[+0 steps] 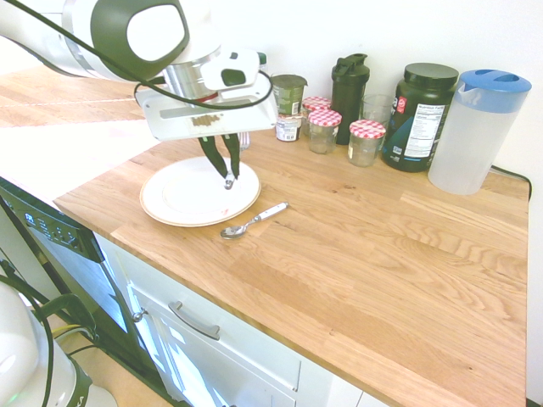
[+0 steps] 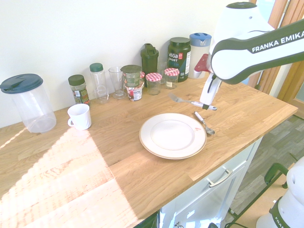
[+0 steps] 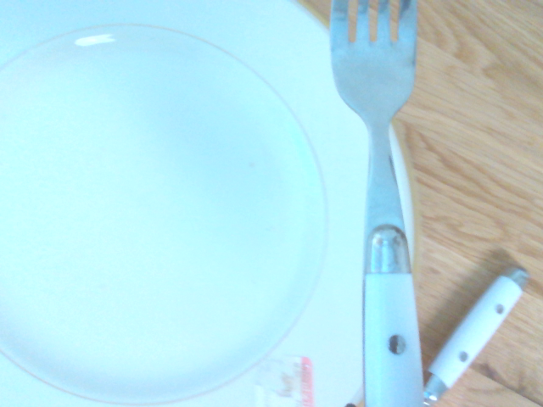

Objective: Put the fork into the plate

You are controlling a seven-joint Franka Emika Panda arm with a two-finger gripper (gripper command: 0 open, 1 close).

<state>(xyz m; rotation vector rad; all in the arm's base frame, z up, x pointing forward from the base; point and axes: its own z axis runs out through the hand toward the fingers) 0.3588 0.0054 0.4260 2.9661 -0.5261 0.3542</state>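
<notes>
Holding fork (image 3: 387, 203) near plate (image 1: 191, 191), spoon (image 1: 255, 220) just beside plate, jars (image 1: 323, 136) beyond.

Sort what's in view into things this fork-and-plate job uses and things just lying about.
For the job:
- fork, in the gripper
- plate

Just lying about:
- spoon
- white mug
- blue-lidded pitcher
- checkered-lid jars
</notes>
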